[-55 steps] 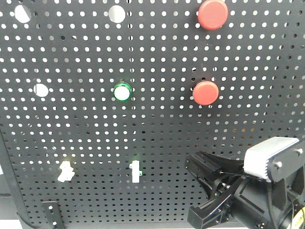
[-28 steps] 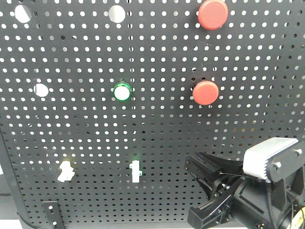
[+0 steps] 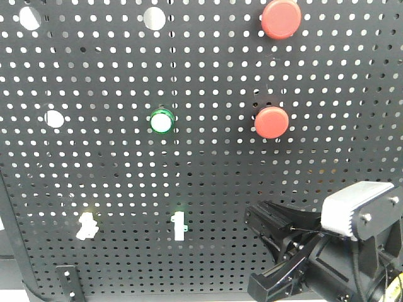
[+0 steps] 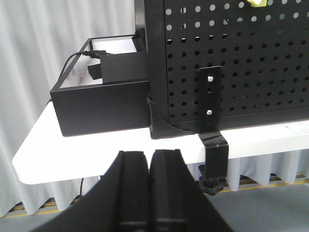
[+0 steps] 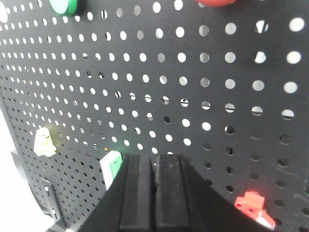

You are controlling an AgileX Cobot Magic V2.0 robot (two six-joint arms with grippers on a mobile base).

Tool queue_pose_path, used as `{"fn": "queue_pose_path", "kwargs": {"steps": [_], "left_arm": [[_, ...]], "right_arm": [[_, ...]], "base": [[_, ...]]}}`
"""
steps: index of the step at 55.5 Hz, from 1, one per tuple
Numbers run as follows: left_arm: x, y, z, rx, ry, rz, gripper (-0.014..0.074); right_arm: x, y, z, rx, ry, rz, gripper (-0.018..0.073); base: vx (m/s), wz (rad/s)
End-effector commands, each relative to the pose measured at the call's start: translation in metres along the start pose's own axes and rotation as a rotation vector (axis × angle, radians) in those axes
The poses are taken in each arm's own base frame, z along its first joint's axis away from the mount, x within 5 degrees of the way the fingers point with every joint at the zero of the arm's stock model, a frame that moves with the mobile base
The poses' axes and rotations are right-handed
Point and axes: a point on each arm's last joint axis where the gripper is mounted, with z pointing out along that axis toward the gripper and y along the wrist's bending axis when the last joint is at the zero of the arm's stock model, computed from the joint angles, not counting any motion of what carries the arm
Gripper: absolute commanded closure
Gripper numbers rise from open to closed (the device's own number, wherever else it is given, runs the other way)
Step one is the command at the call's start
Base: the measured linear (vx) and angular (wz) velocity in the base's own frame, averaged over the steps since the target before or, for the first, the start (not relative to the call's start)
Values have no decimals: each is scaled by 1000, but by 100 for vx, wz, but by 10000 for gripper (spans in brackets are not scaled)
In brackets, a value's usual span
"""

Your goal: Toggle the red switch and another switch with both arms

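The red switch (image 5: 251,202), a small red base with a white lever tip, sits on the black pegboard (image 5: 203,87) low and to the right of my right gripper (image 5: 154,158). That gripper is shut and empty, close to the board. In the front view the right gripper (image 3: 253,217) is at the lower right and hides the red switch. The pale yellow switch (image 3: 85,225) is at the lower left, also seen as the pale yellow switch (image 5: 43,142). My left gripper (image 4: 149,154) is shut and empty, below the board's bottom left corner, facing the table edge.
A white toggle with a green base (image 3: 179,226) sits between the two switches. Two round red buttons (image 3: 271,121) and a green button (image 3: 161,121) are higher up. A black box (image 4: 101,99) and a clamp bracket (image 4: 211,121) stand on the white table (image 4: 96,150).
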Motion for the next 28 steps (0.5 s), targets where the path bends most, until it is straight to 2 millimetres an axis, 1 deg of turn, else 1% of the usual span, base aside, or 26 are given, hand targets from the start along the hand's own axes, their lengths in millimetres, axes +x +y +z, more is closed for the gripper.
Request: {"fn": "queue_pose_path", "kwargs": {"steps": [1,6,10,12,17,18,22,25,28], "left_arm": [[-2,0,0,-6,-79,-11,594],[-2,0,0,-6,-79,-11,594],[-2,0,0,-6,-79,-11,594],[-2,0,0,-6,-79,-11,594],[-2,0,0,-6,-79,-11,594],[-2,0,0,-6,-79,-11,594],[-2,0,0,-6,-79,-11,594],[-2,0,0,-6,-79,-11,594],[-2,0,0,-6,-79,-11,594]], "right_arm": [[-21,2,-3,-13,-119,-30,566],[-15,0,-6,-2,-102,-147,566],[-9,0,-17,4,-98,-231,566],[-6,-2,-25,15,-98,-267,566],[-4,-10,-53,71,-129,-299,566],[1,-13,-61,88,-124,-302,566],[7,-23,-87,166,-140,-307,566],[13,-29,-111,238,-161,-304,566],[23,-34,-131,310,-161,-292,566]], "base": [[0,0],[0,0],[0,0],[0,0],[0,0],[0,0],[0,0],[0,0],[0,0]]}}
